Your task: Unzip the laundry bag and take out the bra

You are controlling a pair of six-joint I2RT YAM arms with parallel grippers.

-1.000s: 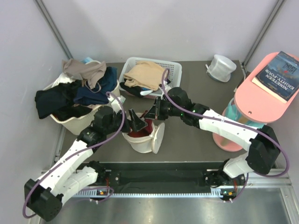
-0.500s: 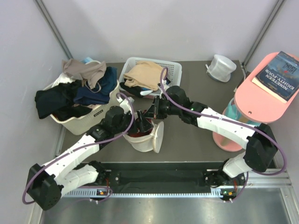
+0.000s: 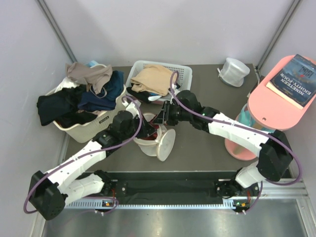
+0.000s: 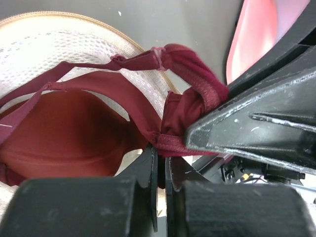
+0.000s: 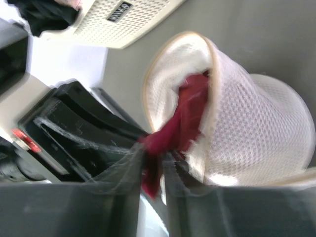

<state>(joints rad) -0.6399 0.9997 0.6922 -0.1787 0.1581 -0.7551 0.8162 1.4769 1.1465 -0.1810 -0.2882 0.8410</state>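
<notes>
The laundry bag [image 3: 148,146] lies open on the table's middle, its round lid [image 3: 166,145] hanging to the right. A dark red bra [image 3: 155,131] sits in its mouth. My left gripper [image 3: 148,129] is at the opening from the left, my right gripper [image 3: 159,123] from above right. In the left wrist view the left gripper [image 4: 160,154] is shut on the bra [image 4: 74,133], at its edge, over the mesh bag [image 4: 59,44]. The blurred right wrist view shows the right gripper [image 5: 155,158] shut on a fold of the bra [image 5: 183,121] pulled out of the bag [image 5: 247,113].
A beige basket [image 3: 106,117] heaped with dark clothes stands back left. Behind the bag is a white basket [image 3: 181,72] with a tan garment. A greyish round pouch [image 3: 233,71] sits back right. A pink stand [image 3: 276,103] carrying a book [image 3: 297,75] is at right.
My left arm has reached in to the bag's mouth and its gripper has shut on the bra. The right gripper has kept its hold there, and the bag's lid has swung slightly.
</notes>
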